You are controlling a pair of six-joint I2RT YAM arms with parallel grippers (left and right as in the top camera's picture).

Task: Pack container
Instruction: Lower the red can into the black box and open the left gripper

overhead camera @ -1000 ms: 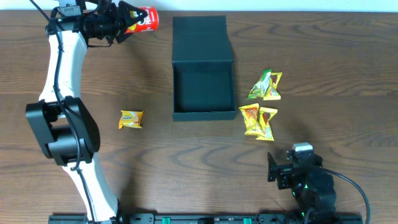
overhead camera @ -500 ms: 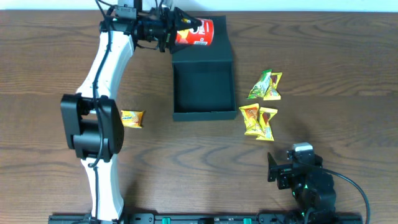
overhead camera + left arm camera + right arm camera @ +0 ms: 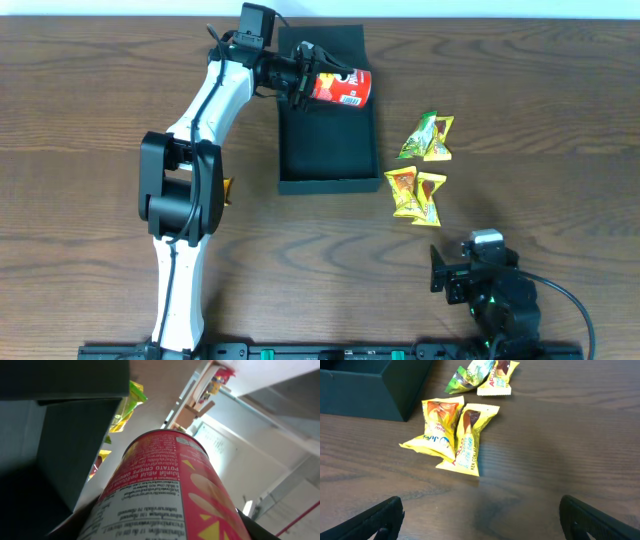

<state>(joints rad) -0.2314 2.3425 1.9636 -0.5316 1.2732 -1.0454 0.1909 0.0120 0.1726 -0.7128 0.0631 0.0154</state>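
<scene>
The dark teal-green container (image 3: 328, 182) stands open at the table's middle, its flap lid lying back behind it. My left gripper (image 3: 303, 76) is shut on a red can (image 3: 341, 88) and holds it on its side above the container's far part. In the left wrist view the can (image 3: 165, 495) fills the lower middle of the frame, with the container's wall (image 3: 60, 450) to its left. My right gripper (image 3: 452, 272) is open and empty near the table's front right; its fingers (image 3: 375, 520) frame bare wood. Yellow snack packets (image 3: 451, 435) lie just ahead of it.
Two pairs of snack packets lie right of the container: green-yellow ones (image 3: 427, 138) and yellow ones (image 3: 416, 194). One more yellow packet (image 3: 227, 190) lies left of the container, mostly hidden behind my left arm.
My left gripper has carried the red can rightward from the table's far left to above the container. The right arm has not moved.
</scene>
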